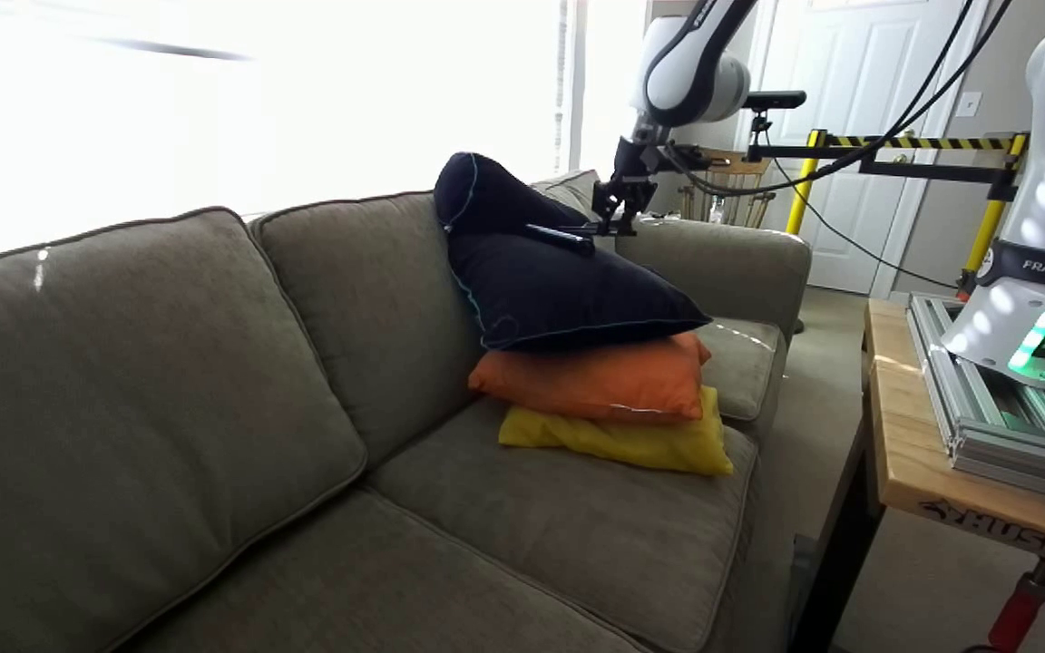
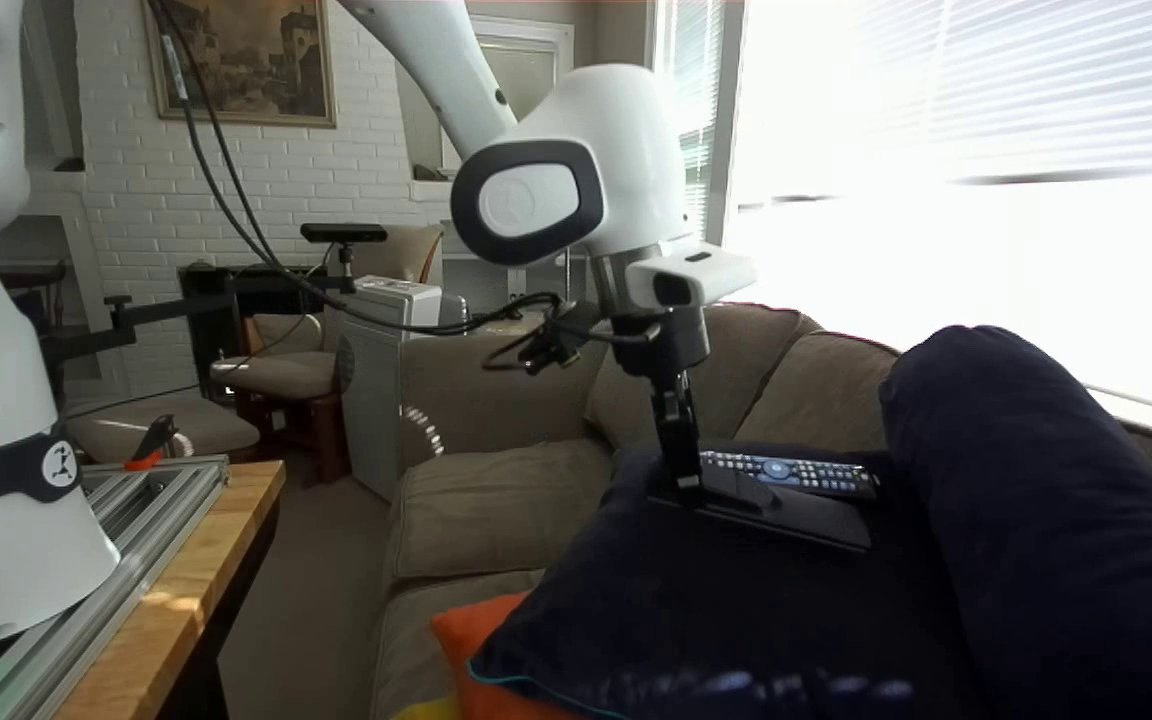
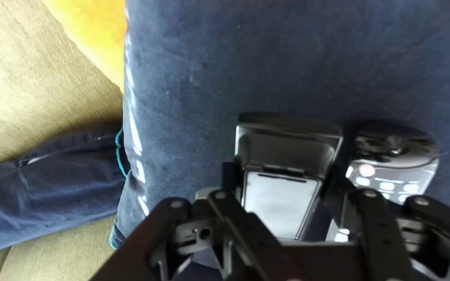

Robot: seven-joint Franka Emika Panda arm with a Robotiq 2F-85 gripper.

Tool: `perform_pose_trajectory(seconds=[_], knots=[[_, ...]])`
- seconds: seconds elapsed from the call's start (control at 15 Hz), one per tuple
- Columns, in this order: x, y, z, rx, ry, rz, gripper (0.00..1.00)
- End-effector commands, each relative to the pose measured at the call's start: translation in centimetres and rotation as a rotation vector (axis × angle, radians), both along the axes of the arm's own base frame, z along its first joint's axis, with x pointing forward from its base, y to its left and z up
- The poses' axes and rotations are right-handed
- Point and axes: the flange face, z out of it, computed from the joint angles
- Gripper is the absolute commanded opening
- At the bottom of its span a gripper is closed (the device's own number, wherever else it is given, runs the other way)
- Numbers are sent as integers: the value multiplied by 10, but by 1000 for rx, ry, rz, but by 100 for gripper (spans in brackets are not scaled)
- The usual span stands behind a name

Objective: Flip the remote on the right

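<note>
Two remotes lie side by side at the top of a dark navy pillow [image 1: 568,290]. One is black and face down, its back toward the wrist camera [image 3: 281,203]; it also shows in an exterior view [image 2: 801,518]. The other is face up with buttons [image 3: 391,177], close beside it, in both exterior views [image 1: 561,238] [image 2: 796,473]. My gripper [image 3: 279,179] points down with one finger on each long side of the face-down remote, near one end, with no clear gap. It also shows in both exterior views [image 1: 615,227] [image 2: 688,483]. Whether that remote is off the pillow, I cannot tell.
A navy bolster-like pillow [image 2: 1026,520] rises close to the remotes. Orange [image 1: 595,381] and yellow [image 1: 618,440] pillows are stacked under the navy one on the sofa [image 1: 350,299]. The wooden robot bench [image 1: 903,435] stands opposite the sofa. Cables [image 1: 831,168] hang from the arm.
</note>
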Motion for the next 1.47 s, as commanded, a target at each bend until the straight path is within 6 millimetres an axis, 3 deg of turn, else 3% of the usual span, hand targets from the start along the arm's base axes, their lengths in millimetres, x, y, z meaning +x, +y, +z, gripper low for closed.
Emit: perform_pose_trajectory(seconds=[0.0,0.27,0.53,0.87,0.93,1.0,1.4], knots=[[-14,-7,56,65,101,-44,31],[-25,-12,99,195,247,-29,31],[-19,-25,134,313,368,-51,31],[-10,-43,129,443,494,-100,31],[-22,-37,134,379,452,-103,31],[-20,-40,132,383,462,-108,56],[-20,-37,129,382,467,-102,56]])
